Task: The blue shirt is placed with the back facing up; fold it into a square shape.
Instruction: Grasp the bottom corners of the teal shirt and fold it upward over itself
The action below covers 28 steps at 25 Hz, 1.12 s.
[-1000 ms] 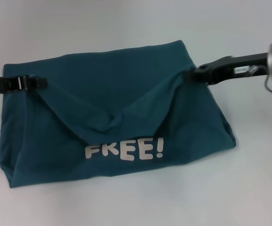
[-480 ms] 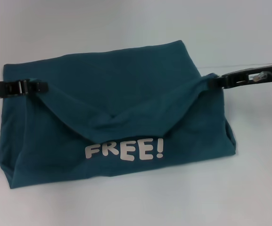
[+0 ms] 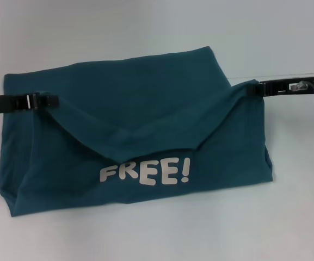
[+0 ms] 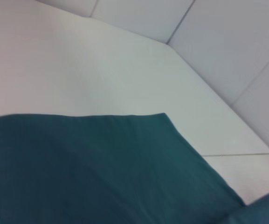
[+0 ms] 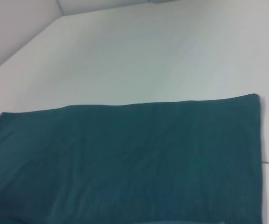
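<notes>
White table (image 3: 146, 32), the folded blue shirt (image 3: 146, 109) flat on it.

Right gripper (image 3: 259, 88) is pulling outward, away from the blue shirt (image 3: 146, 98)'s centre, dragging the held right corner with it; it was well over the cloth a second ago, now it's at the shirt's right edge. The flap is stretching flatter, its centre wrinkle above the "FREE!" lettering (image 3: 145, 173) smoothing out. Left gripper (image 3: 49, 100) is holding the shirt's left side.
</notes>
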Tool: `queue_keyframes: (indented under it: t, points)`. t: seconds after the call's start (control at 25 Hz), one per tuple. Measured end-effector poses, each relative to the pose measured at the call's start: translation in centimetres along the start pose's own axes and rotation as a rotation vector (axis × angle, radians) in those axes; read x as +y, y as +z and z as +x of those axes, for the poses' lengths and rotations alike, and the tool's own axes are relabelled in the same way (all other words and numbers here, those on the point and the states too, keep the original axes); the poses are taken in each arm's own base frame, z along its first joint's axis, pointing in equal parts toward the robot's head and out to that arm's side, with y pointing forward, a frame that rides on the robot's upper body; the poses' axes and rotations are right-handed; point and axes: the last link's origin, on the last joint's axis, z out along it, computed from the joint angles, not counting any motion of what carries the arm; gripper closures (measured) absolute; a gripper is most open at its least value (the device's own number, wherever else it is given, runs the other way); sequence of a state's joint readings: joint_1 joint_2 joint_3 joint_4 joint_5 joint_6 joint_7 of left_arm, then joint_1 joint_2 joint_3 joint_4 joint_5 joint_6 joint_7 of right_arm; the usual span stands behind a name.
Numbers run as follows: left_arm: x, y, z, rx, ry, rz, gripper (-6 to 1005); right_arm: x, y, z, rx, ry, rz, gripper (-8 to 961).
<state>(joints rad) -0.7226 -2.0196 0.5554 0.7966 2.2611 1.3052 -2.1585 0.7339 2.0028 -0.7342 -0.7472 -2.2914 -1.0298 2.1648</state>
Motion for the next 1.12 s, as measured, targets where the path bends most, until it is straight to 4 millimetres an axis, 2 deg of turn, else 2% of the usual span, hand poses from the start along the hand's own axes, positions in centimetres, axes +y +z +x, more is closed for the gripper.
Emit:
queue_keyframes:
  t: [0.2, 0.56, 0.84, 1.12]
  points:
    - [-0.5, 0.6, 0.1, 0.009, 0.032, 0.050, 972, -0.2, 0.8, -0.1, -0.036, -0.011, 0.052, 884]
    - [-0.7, 2.8, 0.1, 0.003, 0.151, 0.164, 946, 0.0, 2.2, -0.1, -0.060, -0.045, 0.126, 885]
    - [-1.7, 2.5, 0.4, 0.045, 0.158, 0.236, 925, 0.3, 2.6, -0.2, -0.087, -0.052, 0.140, 885]
    - [-3.0, 2.5, -0.6, 0.037, 0.178, 0.321, 904, 0.9, 3.4, 0.0, -0.084, -0.088, 0.158, 884]
